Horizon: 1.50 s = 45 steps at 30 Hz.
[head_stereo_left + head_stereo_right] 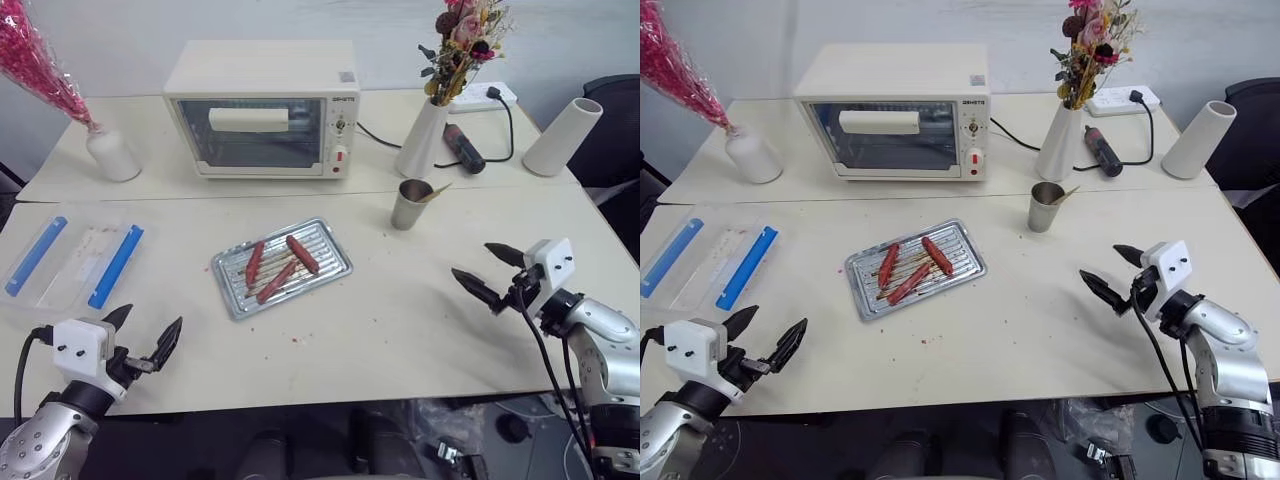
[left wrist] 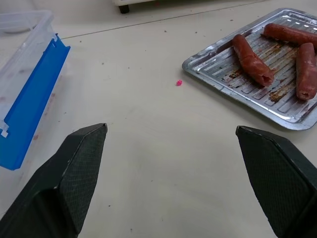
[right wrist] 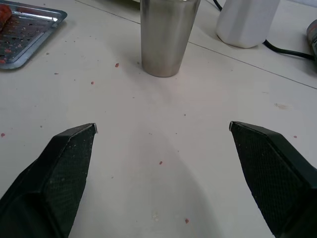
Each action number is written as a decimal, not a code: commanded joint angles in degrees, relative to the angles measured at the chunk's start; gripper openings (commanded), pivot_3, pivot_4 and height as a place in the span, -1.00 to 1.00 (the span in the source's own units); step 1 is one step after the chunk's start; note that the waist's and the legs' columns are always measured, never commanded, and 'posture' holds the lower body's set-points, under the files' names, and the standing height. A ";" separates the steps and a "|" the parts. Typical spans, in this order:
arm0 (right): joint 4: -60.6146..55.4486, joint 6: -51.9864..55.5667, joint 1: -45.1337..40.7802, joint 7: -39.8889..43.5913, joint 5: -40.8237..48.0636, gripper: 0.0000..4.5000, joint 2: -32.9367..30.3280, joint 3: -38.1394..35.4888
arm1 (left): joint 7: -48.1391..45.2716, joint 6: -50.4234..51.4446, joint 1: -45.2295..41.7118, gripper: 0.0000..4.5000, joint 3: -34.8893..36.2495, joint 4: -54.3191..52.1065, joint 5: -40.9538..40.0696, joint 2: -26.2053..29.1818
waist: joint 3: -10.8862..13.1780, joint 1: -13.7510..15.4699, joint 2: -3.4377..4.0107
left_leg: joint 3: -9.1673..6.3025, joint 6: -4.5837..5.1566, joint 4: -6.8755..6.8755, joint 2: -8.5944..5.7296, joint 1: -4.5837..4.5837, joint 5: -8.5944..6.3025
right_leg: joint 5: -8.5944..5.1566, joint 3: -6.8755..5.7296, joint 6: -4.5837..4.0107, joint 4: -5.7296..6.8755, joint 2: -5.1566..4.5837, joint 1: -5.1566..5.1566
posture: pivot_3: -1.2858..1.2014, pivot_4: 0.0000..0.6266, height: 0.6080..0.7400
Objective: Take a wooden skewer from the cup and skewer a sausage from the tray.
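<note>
The grey metal cup (image 1: 410,203) stands right of the table's middle, with the tips of wooden skewers (image 1: 437,190) poking over its rim. Left of it lies the silver tray (image 1: 222,285), holding three reddish-brown sausages (image 1: 302,254). My right gripper (image 1: 472,260) hovers open and empty near the table's right front, pointing at the cup (image 3: 168,37) a hand's length away. Over the front left edge my left gripper (image 1: 150,320) is open and empty, facing the tray (image 2: 198,67) and its sausages (image 2: 252,59).
A toaster oven (image 1: 260,110) stands at the back. The white flower vase (image 1: 422,138) is just behind the cup, with a white cylinder (image 1: 562,137) and a power strip (image 1: 485,97) to the right. A clear box with blue clips (image 1: 75,262) lies at the left.
</note>
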 commanded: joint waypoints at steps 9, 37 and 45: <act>-2.03 0.11 -1.03 -0.67 -0.04 1.00 -0.79 -0.16 | 1.71 -0.85 0.33 0.95 1.62 -0.03 0.32 -1.37 | 0.00 -0.03 0.00 | 0.00 0.00 0.01 0.01 0.01 0.00 | 0.01 0.01 0.02 0.02 -0.01 0.00 | 0.03 -0.52 1.00; -8.32 7.26 -8.24 -11.70 1.44 1.00 10.39 3.72 | -7.60 8.54 -22.19 0.95 -8.82 -1.68 -5.55 12.26 | 0.01 -0.09 0.02 | 0.01 -0.16 0.13 0.19 0.11 0.08 | 0.08 0.16 0.07 0.30 0.49 0.01 | 0.03 -0.52 1.00; -0.10 3.60 -15.74 -19.72 -4.56 1.00 14.56 6.29 | -9.96 13.27 -38.62 0.95 -17.51 -0.60 -8.96 12.16 | 0.02 -0.22 0.04 | 0.10 -0.32 0.03 0.38 -0.02 0.03 | 0.07 0.18 0.04 0.46 0.70 -0.18 | 0.03 -0.52 1.00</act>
